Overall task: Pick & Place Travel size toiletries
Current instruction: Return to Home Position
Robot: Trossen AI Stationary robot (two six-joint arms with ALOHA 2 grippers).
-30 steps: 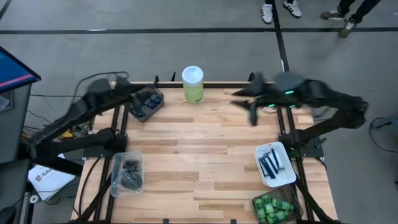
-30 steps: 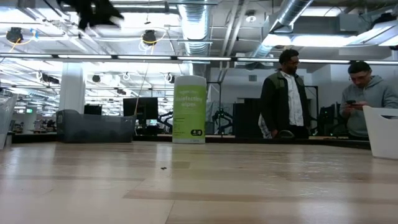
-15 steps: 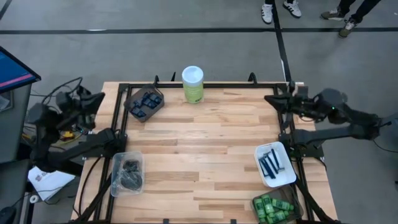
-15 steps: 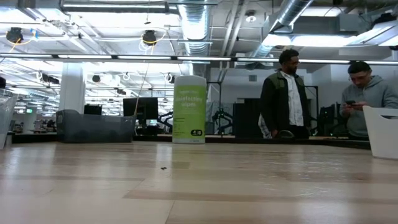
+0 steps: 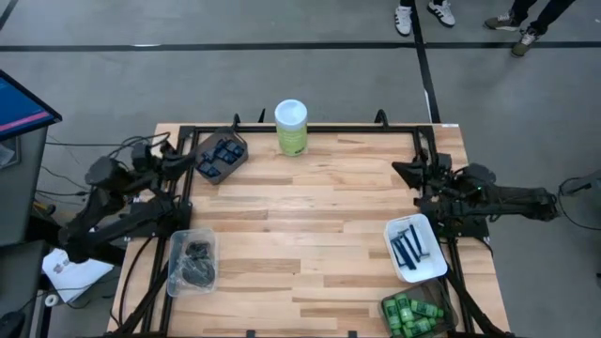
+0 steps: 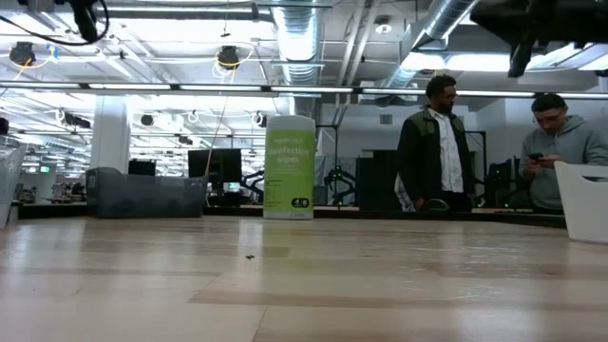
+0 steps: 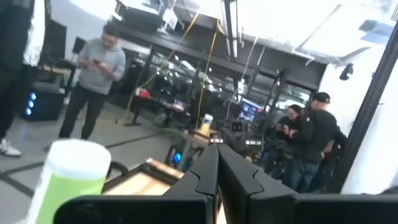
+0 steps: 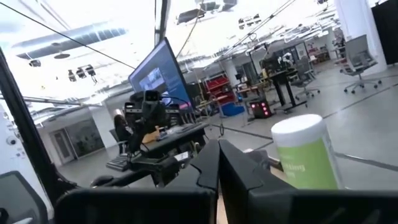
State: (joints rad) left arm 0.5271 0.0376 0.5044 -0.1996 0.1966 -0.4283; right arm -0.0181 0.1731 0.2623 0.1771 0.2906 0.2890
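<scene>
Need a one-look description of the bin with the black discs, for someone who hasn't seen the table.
On the wooden table, follow the left arm's edge to the end farthest from the tall green canister. The clear bin there holds black discs; the dark bin along that same edge is opaque.

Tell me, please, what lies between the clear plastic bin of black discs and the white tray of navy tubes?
Nothing: the high view shows only bare wooden tabletop between the clear plastic bin and the white tray.
</scene>
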